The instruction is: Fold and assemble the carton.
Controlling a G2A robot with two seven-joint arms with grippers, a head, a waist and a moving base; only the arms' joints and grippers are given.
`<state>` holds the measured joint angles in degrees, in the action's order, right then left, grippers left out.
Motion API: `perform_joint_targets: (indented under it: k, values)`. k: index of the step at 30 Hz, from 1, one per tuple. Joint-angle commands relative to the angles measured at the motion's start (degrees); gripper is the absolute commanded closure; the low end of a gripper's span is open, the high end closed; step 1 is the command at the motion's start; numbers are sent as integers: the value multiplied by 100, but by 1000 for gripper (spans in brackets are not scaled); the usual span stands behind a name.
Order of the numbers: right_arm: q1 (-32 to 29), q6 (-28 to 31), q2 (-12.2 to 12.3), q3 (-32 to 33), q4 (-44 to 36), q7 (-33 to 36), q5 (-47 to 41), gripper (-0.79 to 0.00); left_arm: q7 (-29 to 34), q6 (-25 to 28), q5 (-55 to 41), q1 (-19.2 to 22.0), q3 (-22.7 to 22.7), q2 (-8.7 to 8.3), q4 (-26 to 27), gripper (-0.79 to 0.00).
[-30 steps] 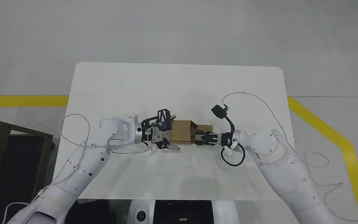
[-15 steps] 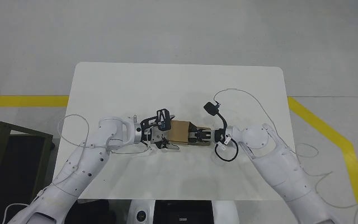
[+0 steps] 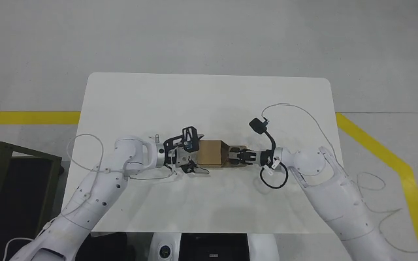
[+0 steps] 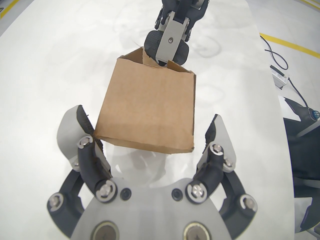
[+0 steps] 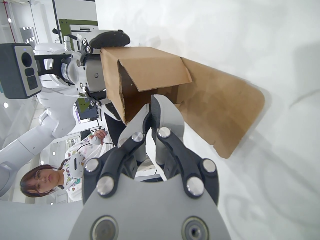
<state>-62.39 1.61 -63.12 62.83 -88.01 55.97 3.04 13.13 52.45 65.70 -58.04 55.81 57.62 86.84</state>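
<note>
A small brown carton (image 3: pixel 212 153) lies on its side at the middle of the white table (image 3: pixel 196 98). My left gripper (image 3: pixel 190 154) is open and straddles the carton's (image 4: pixel 150 106) closed end. One finger (image 4: pixel 83 123) touches a corner; the other finger (image 4: pixel 215 131) stands just off the side wall. My right gripper (image 5: pixel 152 101) is shut, its tips poked into the carton's (image 5: pixel 150 61) open end under a short flap. A long flap (image 5: pixel 220 106) lies flat on the table beside it. The right gripper (image 4: pixel 166 58) also appears at the carton's far opening.
A thin cable (image 3: pixel 294 111) loops from the right wrist over the table's right half. Bare table surface shows in front of the carton and behind it. The table's front edge runs close behind both arms.
The right gripper pushed left into the carton's open end half a second ago, then drew back to the right. The left gripper and the carton have stayed in place.
</note>
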Motion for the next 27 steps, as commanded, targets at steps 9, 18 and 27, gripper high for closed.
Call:
perform_joint_targets:
  k: [9,18,27]
  values:
    - [509,243,-113,-341,628,-66,-66,0,-44,23,94,-24,30,-4,22,-785]
    - [697,341,-187,-589,794,59,-226,0,-73,30,134,-41,27,1,34,-785]
    - [894,467,-269,-825,982,167,-373,0,-72,34,131,-38,44,5,15,-785]
